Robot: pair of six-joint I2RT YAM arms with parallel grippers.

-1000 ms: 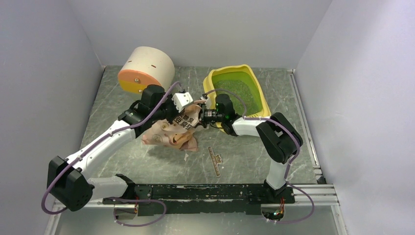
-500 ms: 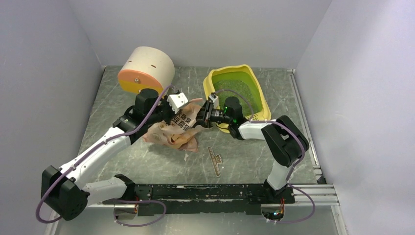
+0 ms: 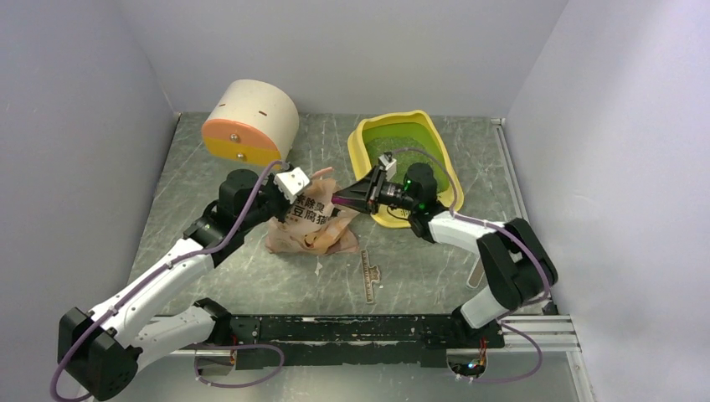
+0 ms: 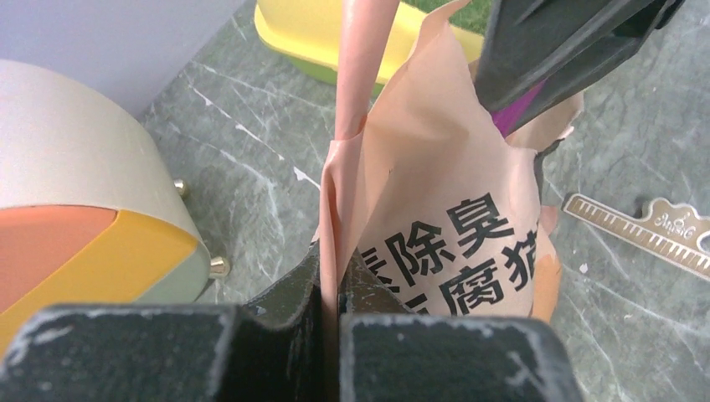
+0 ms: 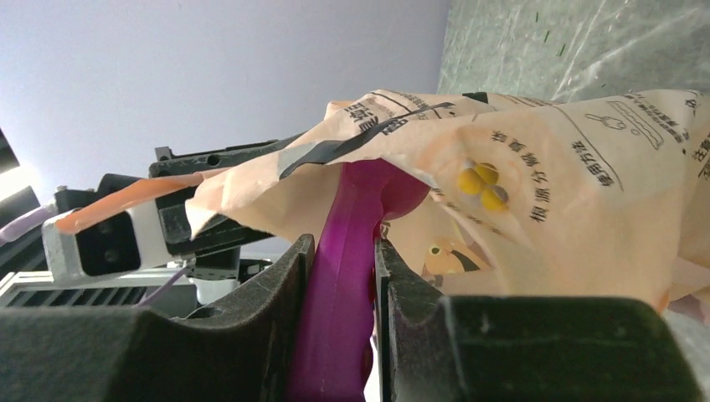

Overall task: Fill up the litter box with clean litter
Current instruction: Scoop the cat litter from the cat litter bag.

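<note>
Your right gripper [image 5: 343, 248] clamps the magenta scoop [image 5: 362, 205], with the litter box [image 3: 402, 117] at its two o'clock. Your left gripper [image 4: 331, 285] is pinched tight on the bag [image 4: 435, 167].

Grey-green marbled table [image 3: 251, 280] is sitting under even, soft light. Plain pale lilac walls [image 3: 352, 50] are enclosing the table at back, left and right. Metal rail [image 3: 521, 219] is running along the table's right edge.

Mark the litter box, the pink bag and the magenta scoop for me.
litter box [image 3: 362, 136], top external view, on its yellow rim, left side.
pink bag [image 3: 311, 224], top external view, on its printed face.
magenta scoop [image 5: 339, 268], right wrist view, on the handle between the fingers.
</note>
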